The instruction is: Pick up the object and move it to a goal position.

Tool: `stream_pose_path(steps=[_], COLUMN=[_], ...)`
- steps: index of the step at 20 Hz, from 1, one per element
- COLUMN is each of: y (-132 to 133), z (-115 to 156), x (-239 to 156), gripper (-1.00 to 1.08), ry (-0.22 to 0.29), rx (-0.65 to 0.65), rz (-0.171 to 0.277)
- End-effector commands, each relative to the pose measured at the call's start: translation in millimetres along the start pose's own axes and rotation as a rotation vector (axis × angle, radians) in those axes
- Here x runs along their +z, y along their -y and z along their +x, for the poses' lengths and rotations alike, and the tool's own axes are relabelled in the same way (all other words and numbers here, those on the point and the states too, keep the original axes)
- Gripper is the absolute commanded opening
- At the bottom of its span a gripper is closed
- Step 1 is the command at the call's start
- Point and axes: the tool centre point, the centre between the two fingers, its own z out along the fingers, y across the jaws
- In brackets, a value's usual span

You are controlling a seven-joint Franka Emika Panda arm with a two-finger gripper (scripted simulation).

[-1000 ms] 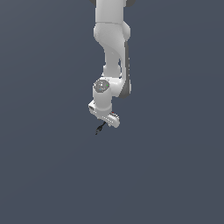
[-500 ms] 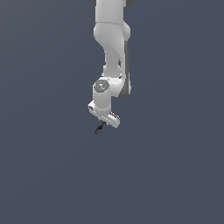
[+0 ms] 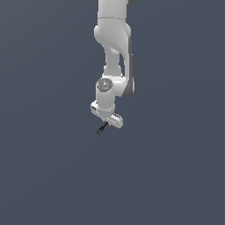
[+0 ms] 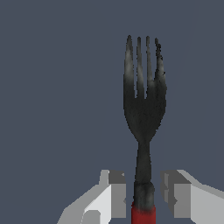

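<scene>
The object is a small black fork [image 4: 143, 109] with a red handle end [image 4: 143, 214]. In the wrist view its tines point away from the gripper and its handle runs between my two white fingers [image 4: 114, 192]. A narrow gap shows on each side of the handle, but my gripper [image 4: 143, 192] is holding it. In the exterior view the fork [image 3: 102, 128] is a tiny dark sliver sticking out just below the gripper [image 3: 104, 124], at the end of the white arm [image 3: 113, 52] that hangs down from the top.
A plain dark grey-blue surface [image 3: 176, 176] fills both views. No other objects, edges or containers show.
</scene>
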Motion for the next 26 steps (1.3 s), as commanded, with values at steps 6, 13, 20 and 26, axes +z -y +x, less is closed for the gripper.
stream_pose_path(steps=[6, 13, 20, 26], y=[45.3, 99.8, 135.6, 148.8], z=[4.4, 10.8, 16.3, 18.8], x=[-39.3, -85.9, -115.2, -125.5], gripper=[-1.00, -1.00, -1.00, -1.00], ry=[-0.001, -0.002, -0.001, -0.001], rx=[-0.002, -0.003, -0.004, -0.004], rz=[0.000, -0.001, 0.000, 0.000])
